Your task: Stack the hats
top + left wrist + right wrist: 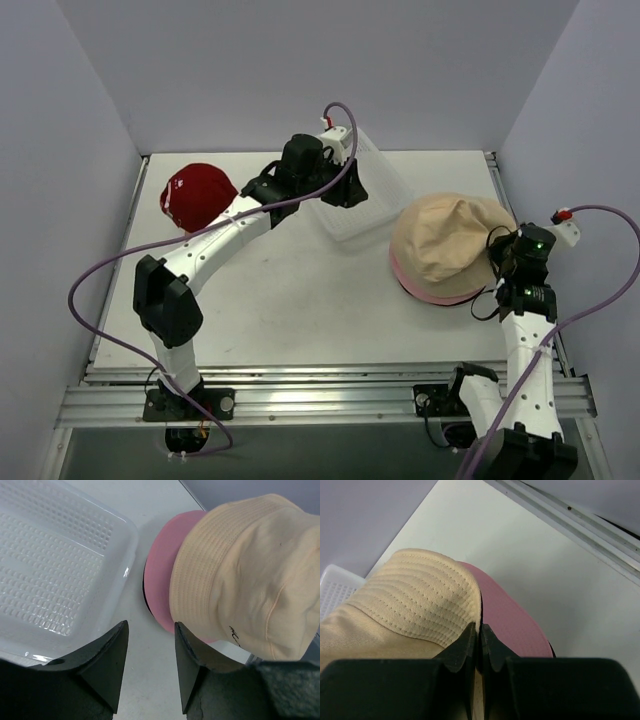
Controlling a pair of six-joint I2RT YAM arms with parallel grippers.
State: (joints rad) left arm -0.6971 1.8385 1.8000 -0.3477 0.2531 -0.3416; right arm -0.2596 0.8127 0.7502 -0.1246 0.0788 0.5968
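On the right side of the counter (300, 300), the tan bucket hat (447, 240) is sitting atop a pink hat (160, 580). The right gripper (480, 632) is pinching the tan brim, jaws closed. The left gripper (150, 627) is hovering parted and empty beside the white mesh basket (50, 570). The red cap (195, 195) is lying at far left.

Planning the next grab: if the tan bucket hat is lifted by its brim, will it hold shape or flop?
The tan bucket hat probably flops; its crown looks creased and dented. Likely light: thin stitched cloth. It might drag the pink hat beneath.
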